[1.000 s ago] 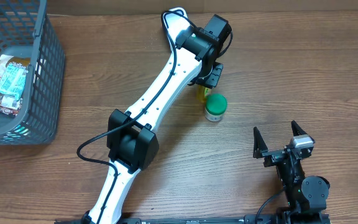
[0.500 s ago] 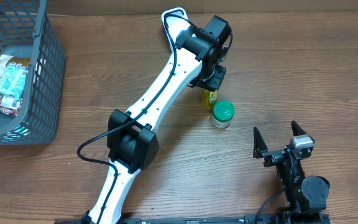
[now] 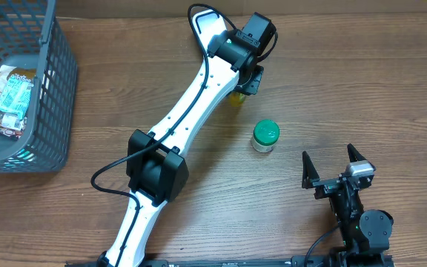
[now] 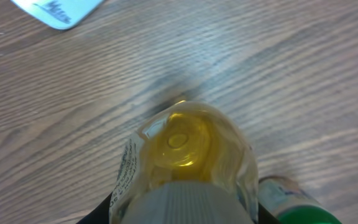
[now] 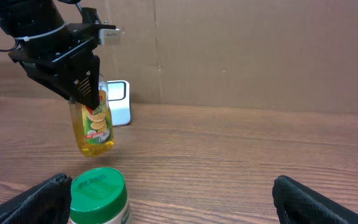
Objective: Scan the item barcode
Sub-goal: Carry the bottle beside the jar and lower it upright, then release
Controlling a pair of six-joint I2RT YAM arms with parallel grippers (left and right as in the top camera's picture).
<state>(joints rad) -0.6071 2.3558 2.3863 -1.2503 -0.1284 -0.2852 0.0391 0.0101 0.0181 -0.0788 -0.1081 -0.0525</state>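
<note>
Two claws are in play, and only one carries anything. The left claw (image 5: 86, 87) is closed on the upper end of a clear plastic bottle of yellow liquid with a green-and-red label (image 5: 93, 130). The bottle hangs straight down beneath the fingers, clear of the wooden table (image 3: 362, 74). The right claw (image 3: 328, 157) stands wide and empty, well apart from the left claw, on the near side.

Below the left claw and off toward the right arm stands a small jar with a green screw lid (image 3: 265, 136). Beyond the left claw, flat on the wood, lies a small white and pale-blue device (image 5: 114, 102), probably the scanner.

The grip sits high on the bottle, so most of the liquid's weight hangs under it. A quick turn could set the bottle swinging or let it slide out. I cannot tell where the barcode is. If it faces away from the device, a pass over it would likely read nothing. Coming down carelessly might also knock the jar over.
</note>
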